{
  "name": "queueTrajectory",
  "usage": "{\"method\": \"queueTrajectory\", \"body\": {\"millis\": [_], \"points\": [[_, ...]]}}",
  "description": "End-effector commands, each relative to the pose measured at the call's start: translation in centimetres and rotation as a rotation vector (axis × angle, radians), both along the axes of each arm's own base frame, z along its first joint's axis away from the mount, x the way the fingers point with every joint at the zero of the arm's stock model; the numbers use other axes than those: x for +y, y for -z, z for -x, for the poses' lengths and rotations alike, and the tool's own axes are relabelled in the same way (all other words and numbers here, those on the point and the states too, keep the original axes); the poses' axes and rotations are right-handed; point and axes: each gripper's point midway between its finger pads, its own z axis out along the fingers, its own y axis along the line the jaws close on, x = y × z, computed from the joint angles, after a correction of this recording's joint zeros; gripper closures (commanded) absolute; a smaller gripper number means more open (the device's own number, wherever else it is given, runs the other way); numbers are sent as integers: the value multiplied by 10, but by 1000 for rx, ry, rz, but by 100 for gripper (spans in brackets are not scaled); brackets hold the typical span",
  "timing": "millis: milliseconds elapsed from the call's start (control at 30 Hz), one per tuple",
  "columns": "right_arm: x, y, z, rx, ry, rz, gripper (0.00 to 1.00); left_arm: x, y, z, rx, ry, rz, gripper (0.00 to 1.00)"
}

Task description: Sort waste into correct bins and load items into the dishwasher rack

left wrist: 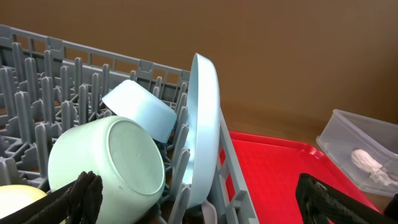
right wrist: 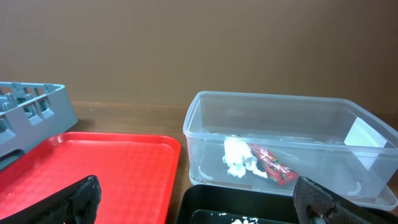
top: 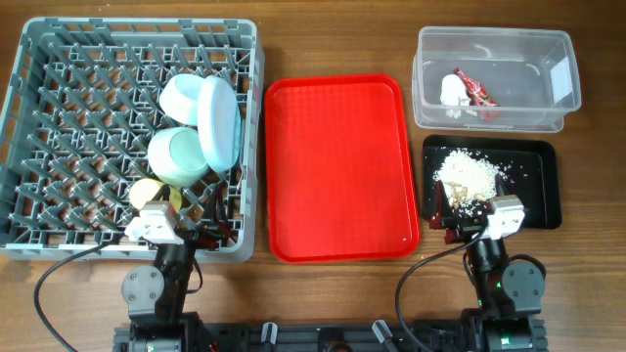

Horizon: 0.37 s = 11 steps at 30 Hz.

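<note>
The grey dishwasher rack (top: 39,59) holds a pale blue plate (top: 220,117) on edge, a pale blue bowl (top: 181,96), a mint cup (top: 176,156) and a yellow item (top: 145,193). The red tray (top: 337,166) is bare. The clear bin (top: 494,78) holds crumpled white paper (top: 452,93) and a red wrapper (top: 477,93). The black bin (top: 533,186) holds white crumbs (top: 468,176). My left gripper (left wrist: 199,205) is open at the rack's front right corner, by the cup (left wrist: 109,162) and plate (left wrist: 204,124). My right gripper (right wrist: 199,205) is open over the black bin's near edge.
The rack stands at the left, the red tray (right wrist: 93,162) in the middle, both bins at the right; the clear bin (right wrist: 280,143) lies beyond the black one. Bare wooden table (top: 587,293) surrounds them. Cables run at the front edge.
</note>
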Motion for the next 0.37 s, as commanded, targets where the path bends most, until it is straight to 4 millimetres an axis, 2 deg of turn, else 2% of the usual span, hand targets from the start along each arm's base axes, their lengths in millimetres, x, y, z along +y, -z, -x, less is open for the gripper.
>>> {"method": "queueTrajectory", "body": {"millis": [0, 333], "points": [[1, -2, 1, -12, -11, 13, 0, 4, 2, 0, 0, -18, -21, 0], [1, -2, 1, -12, -10, 13, 0, 4, 2, 0, 0, -18, -21, 0]]}}
